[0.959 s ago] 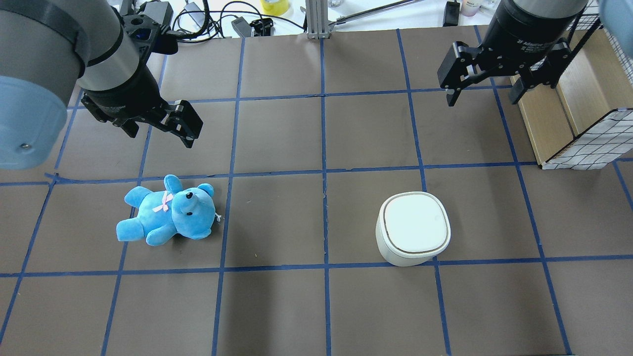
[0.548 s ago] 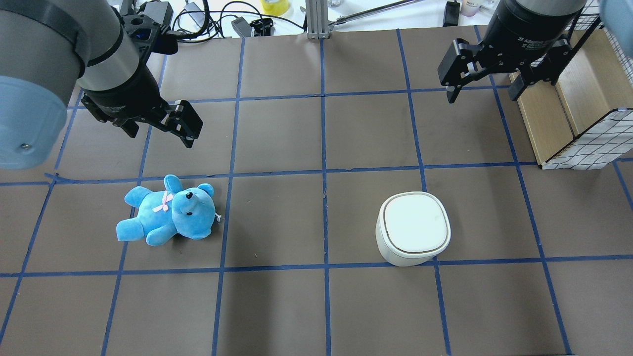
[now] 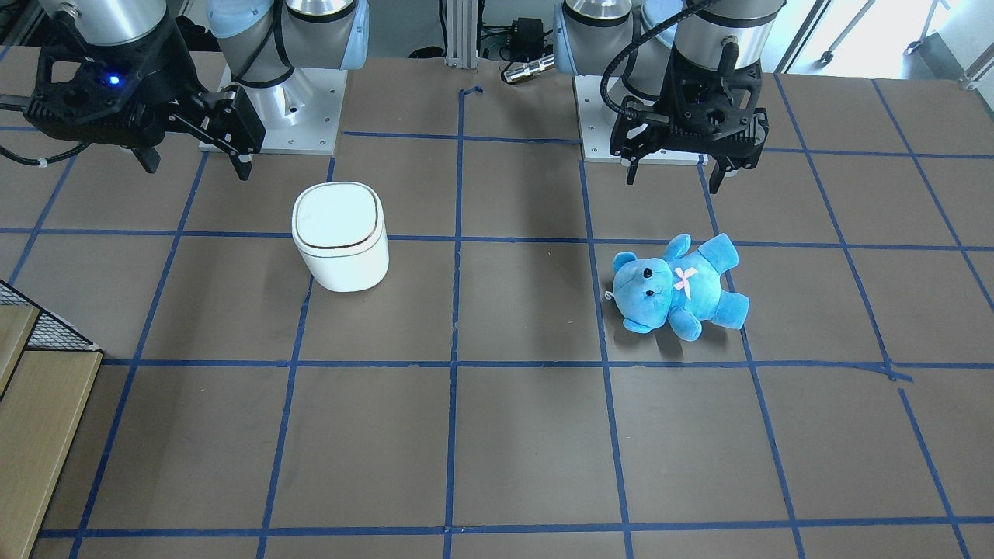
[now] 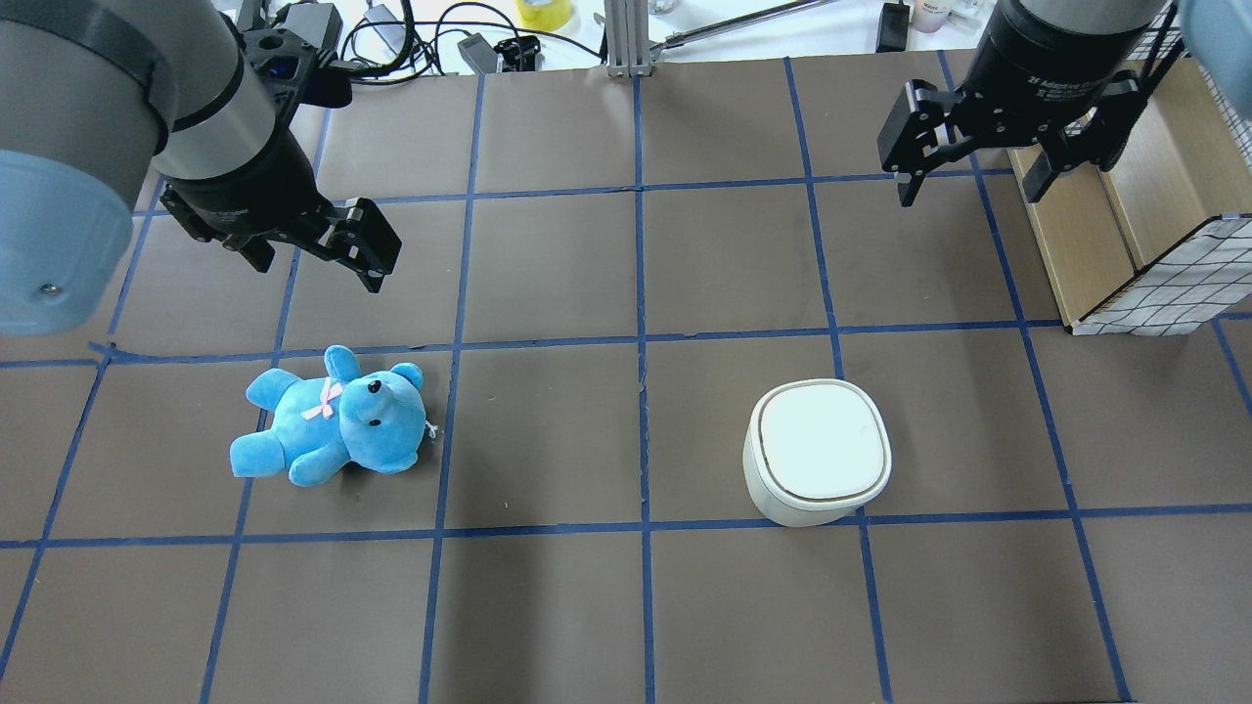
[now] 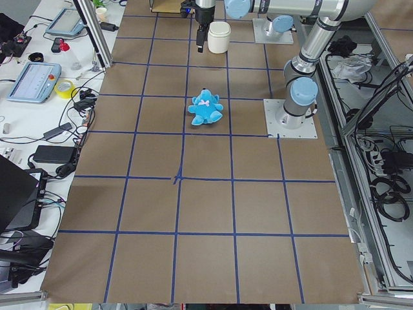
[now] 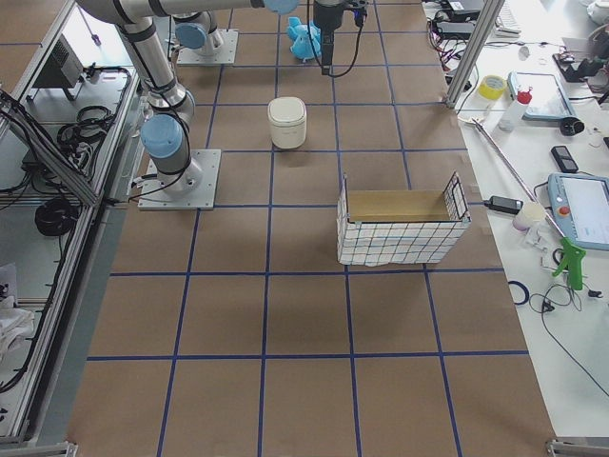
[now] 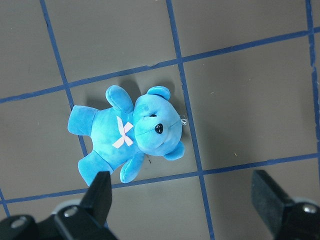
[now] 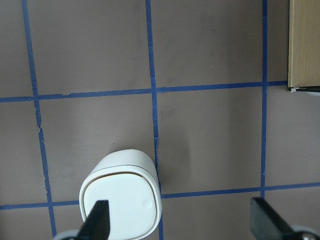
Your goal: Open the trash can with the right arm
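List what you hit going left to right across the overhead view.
teddy bear → trash can → right gripper → wire-sided wooden box. The left gripper is left out: it hangs across the same stretch as the bear.

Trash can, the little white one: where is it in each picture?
Front-facing: trash can left of centre.
Overhead: trash can right of centre, lower half.
Exterior left: trash can near the top, small.
Exterior right: trash can upper middle.
Left wrist: not in it.
Right wrist: trash can bottom left, cut by the edge.
Landmark: the teddy, in every view but right wrist.
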